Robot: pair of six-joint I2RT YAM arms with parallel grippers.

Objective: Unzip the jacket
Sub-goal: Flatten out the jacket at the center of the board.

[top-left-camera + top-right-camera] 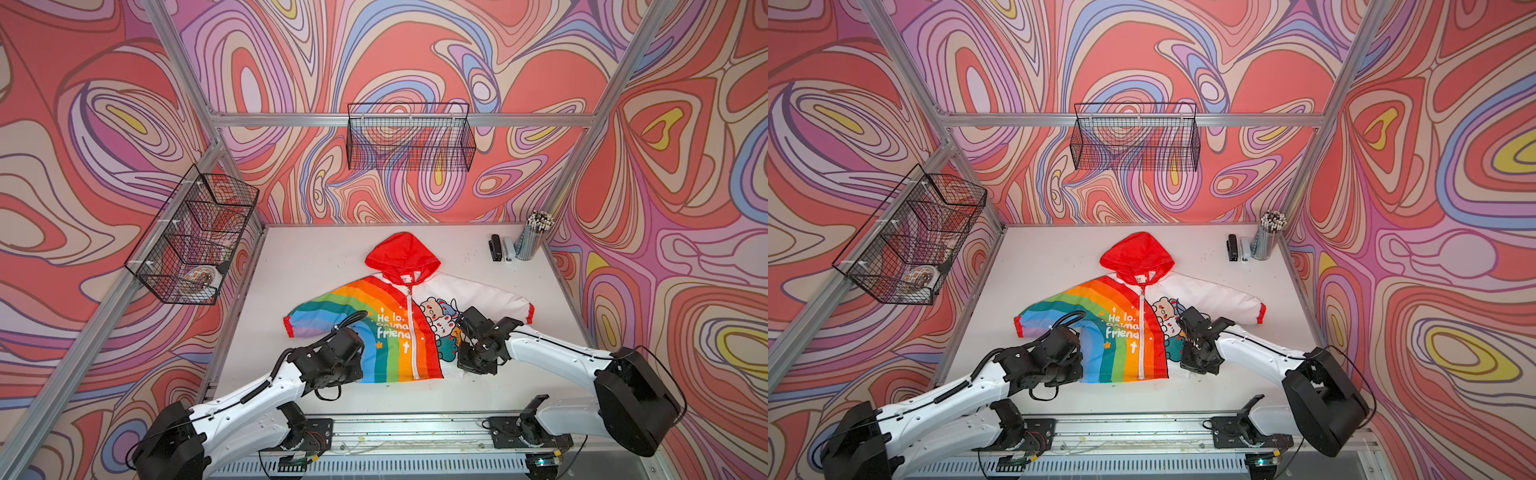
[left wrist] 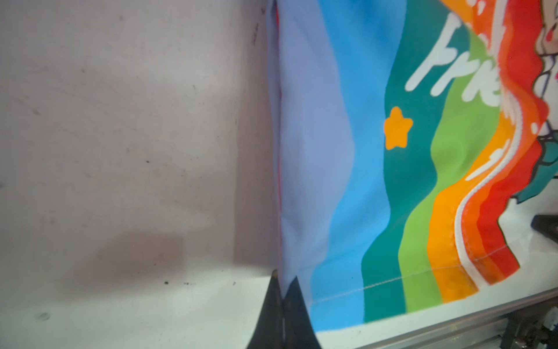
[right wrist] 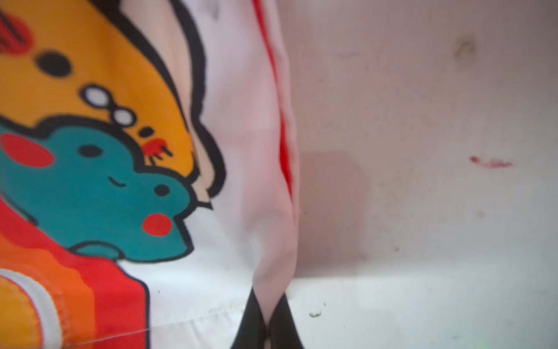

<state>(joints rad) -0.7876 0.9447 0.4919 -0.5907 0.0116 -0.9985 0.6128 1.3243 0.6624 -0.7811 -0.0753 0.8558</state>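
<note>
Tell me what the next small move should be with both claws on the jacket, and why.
Probably ease the left claw and right claw slightly apart. Each is shut on a bottom side corner of the jacket, and the closed zipper lies wavy near its lower end, so tautening the fabric would likely straighten it for unzipping.

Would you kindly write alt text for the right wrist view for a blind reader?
The right gripper, shut, pinches a fold of white fabric at the side edge of the jacket near its hem. Beside it are teal and orange cartoon animals and rainbow stripes; stained white table fills the rest.
</note>
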